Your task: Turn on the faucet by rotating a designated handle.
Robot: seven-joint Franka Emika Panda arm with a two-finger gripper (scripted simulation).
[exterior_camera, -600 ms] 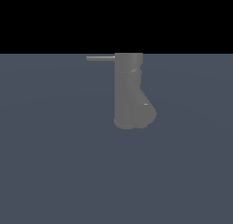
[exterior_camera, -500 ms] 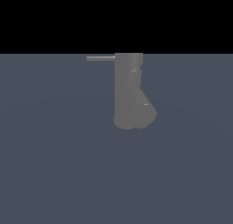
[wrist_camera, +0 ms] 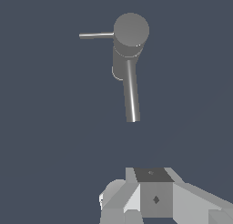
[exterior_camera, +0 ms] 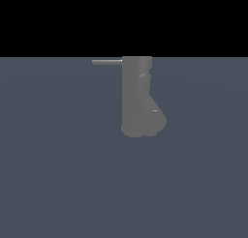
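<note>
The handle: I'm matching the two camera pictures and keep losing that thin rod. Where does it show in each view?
Exterior view: the handle sticks out level from the top of the faucet toward the exterior view's left.
Wrist view: the handle is the thin rod leaving the faucet's round cap, seen from above; the thicker tube is the spout.
Shared landmark: the faucet's cylindrical top, where the rod joins.
</note>
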